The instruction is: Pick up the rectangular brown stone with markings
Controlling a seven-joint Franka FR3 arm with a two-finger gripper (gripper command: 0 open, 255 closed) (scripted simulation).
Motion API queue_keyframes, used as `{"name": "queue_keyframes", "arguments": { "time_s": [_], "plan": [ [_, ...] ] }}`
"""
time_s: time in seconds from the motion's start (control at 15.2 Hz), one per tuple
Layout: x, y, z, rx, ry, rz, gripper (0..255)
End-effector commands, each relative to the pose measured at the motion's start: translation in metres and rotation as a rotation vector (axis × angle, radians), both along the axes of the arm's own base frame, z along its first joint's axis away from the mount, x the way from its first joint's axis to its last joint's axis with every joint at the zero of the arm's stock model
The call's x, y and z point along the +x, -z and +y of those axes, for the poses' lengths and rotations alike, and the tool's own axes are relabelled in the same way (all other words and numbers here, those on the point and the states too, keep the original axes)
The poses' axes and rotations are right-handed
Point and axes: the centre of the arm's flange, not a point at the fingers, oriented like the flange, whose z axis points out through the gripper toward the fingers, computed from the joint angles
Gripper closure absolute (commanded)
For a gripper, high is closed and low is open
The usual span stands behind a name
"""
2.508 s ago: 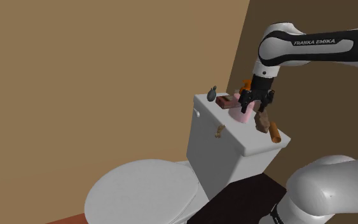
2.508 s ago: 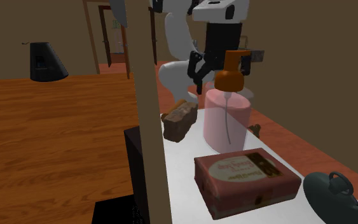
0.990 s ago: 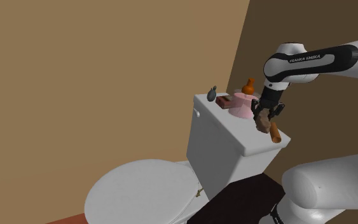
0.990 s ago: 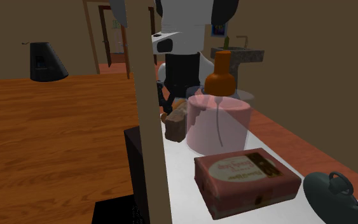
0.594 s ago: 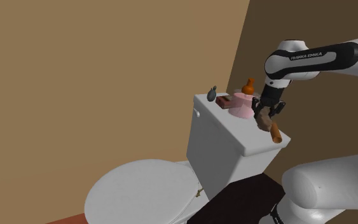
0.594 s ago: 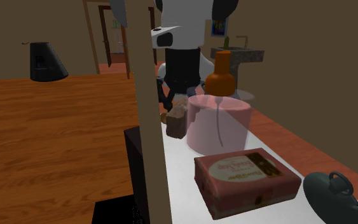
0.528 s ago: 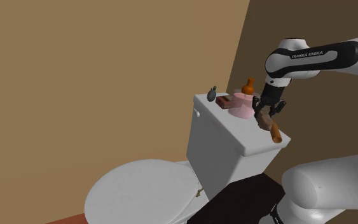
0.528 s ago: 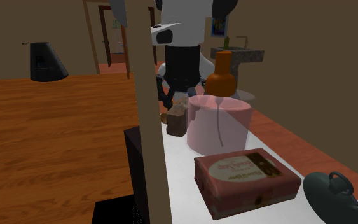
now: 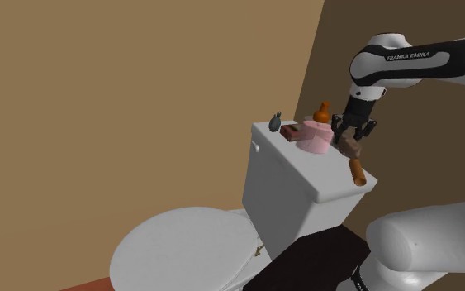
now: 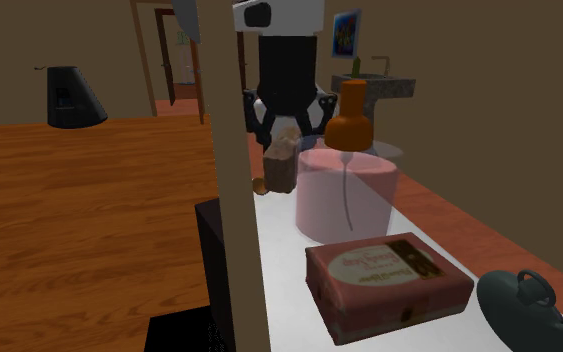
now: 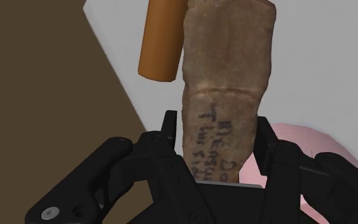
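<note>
The brown stone [image 11: 225,89] with dark handwritten markings is clasped between my black fingers [image 11: 168,137]. My gripper [image 9: 353,136] is shut on the stone [image 9: 352,148], which hangs a little above the white toilet tank lid [image 9: 305,169]. In the second exterior view the stone [image 10: 282,165] hangs upright under my gripper [image 10: 286,125], off the lid [image 10: 289,290] and beside the pink soap dispenser [image 10: 346,195].
An orange cylinder [image 9: 357,171] lies on the lid's near end, under the stone. A pink dispenser with orange pump [image 9: 315,132], a reddish box [image 10: 384,283] and a dark round object [image 10: 524,305] stand further along. The toilet seat [image 9: 185,252] is below.
The gripper closed on the stone and has lifted it off the lid, turning it upright. The orange cylinder stayed on the lid.
</note>
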Motion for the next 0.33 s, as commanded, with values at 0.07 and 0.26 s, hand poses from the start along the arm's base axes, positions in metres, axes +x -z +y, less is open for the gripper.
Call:
{"name": "queue_keyframes", "arguments": {
  "time_s": [0.07, 0.26],
  "plan": [
    [0.000, -0.016, 0.000, 0.000, 0.000, 0.000, 255],
    [0.000, -0.022, 0.000, 0.000, 0.000, 0.000, 255]
  ]
}}
